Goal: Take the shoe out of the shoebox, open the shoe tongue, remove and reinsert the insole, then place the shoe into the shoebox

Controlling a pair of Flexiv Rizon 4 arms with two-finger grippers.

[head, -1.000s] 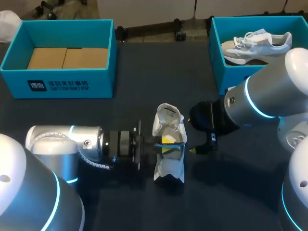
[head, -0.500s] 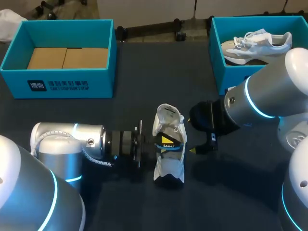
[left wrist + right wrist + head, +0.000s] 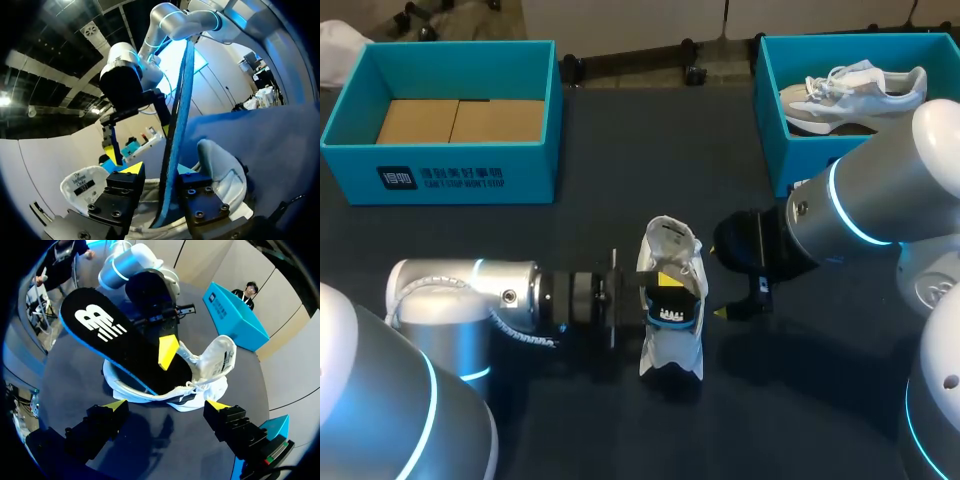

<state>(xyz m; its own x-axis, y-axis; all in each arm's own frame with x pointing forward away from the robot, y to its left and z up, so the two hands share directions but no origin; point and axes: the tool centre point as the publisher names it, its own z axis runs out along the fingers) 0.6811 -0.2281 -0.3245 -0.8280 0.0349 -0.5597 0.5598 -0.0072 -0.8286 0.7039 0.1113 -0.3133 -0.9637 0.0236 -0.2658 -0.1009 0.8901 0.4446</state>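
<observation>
In the centre of the frame, your left gripper (image 3: 161, 180) has the blue-edged insole (image 3: 176, 140) edge-on between its fingers, over the white shoe (image 3: 220, 172) that fills the foreground around it. Beyond the shoe's labelled tongue (image 3: 82, 186), you see your right gripper (image 3: 138, 137) hanging above the dark table (image 3: 272, 140).

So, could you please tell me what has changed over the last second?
The left gripper opened partway around the insole, which turned at the shoe's opening. From above it was a thin edge before, and now its black face with white print shows. The shoe and the open right gripper beside it stayed put.
</observation>
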